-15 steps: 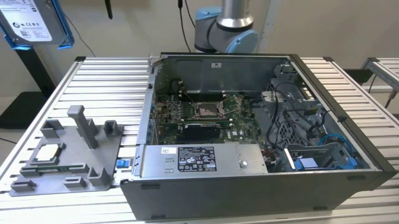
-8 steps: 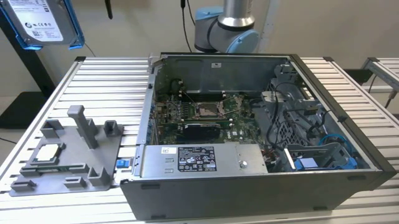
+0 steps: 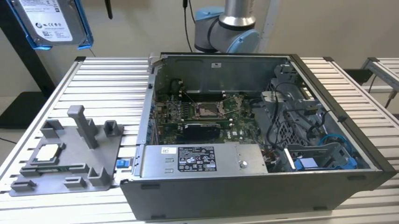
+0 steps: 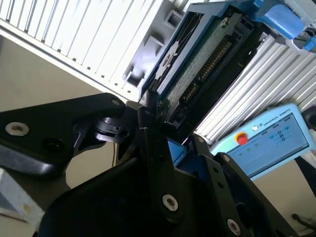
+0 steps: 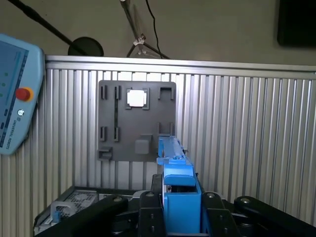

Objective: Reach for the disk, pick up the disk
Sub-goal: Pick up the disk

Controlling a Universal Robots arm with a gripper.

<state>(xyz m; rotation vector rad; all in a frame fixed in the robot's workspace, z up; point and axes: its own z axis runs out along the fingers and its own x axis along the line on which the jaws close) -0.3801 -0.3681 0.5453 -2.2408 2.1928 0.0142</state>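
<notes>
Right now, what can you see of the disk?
The disk is a flat silver-grey metal box with a white printed label, clipped in a bright blue plastic frame. Its underside shows a green circuit board with a row of connector pins. It hangs nearly upright above the ribbed table at the exterior view's left, touching nothing but the black hand, which is clamped on its frame.

Label on the disk [image 3: 53, 21]: print too small to make out. Power supply [image 3: 249, 158]: two stickers (one white, one black), likewise unreadable. Teach pendant [image 4: 269, 140]: lettering along bezel.
</notes>
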